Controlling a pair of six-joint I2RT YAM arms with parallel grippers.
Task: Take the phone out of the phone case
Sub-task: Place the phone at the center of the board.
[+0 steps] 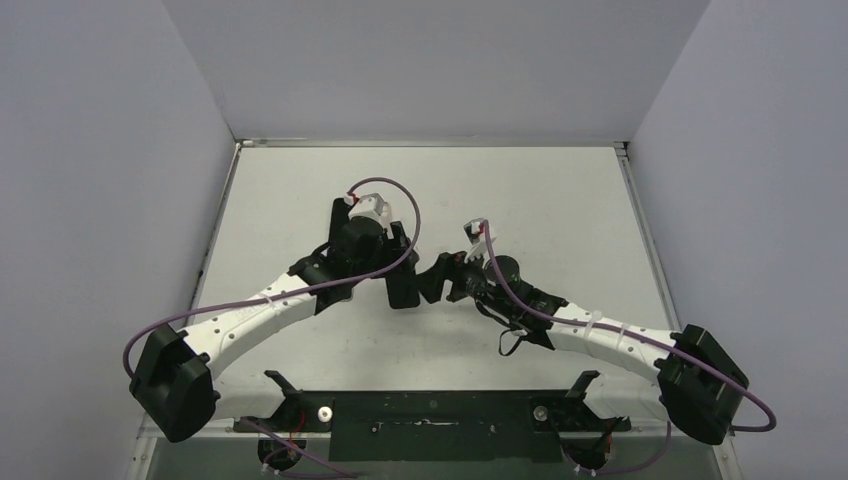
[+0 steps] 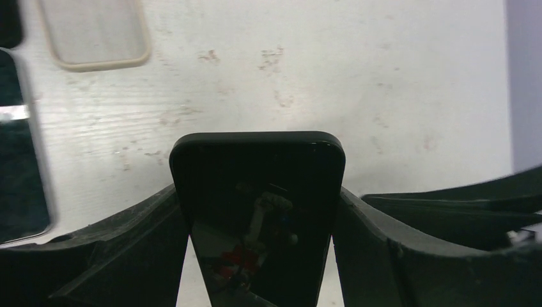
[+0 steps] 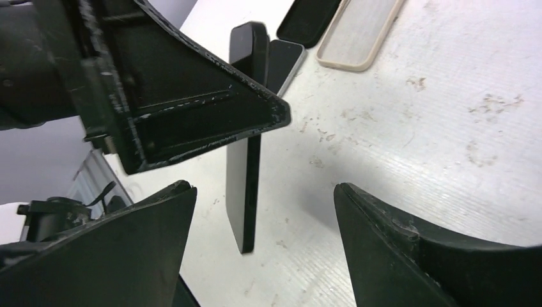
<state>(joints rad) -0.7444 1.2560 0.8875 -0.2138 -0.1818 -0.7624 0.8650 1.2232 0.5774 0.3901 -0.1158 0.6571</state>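
Since the slim black glass-faced phone (image 2: pixel 255 166) stands pinched by its two long edges between the fingers of the left gripper (image 2: pixel 259 192), the relation that counts is w/ the right gripper (image 3: pixel 263 188). In the right wrist cam the phone shows edge-on at 12 o'clock from that gripper, just past its fingertips and a touch toward 11. Its long axis runs 12-to-6 in that view. The lower end is well above the white table (image 3: pixel 415 128).

The left arm has the phone; the right is close beside it but apart. The right fingers (image 3: pixel 409 249) are spread wide, w/ nothing between them and touching nothing. The left fingers are narrowed to the phone's width, its top end sticking out past them.

No case wraps the phone as far as these views show, so the pull-out is prob. done. A flat beige soft case (image 3: pixel 358 32) lies empty at 1 o'clock beyond the phone, w/ a black case (image 3: pixel 310 18) just beside it at 12. A silver-edged handset (image 3: pixel 286 61) lies flat behind the held phone.

Next, I'd judge, comes a set-down or hand-over. The right jaws look wide enough to take the phone across its thin side.
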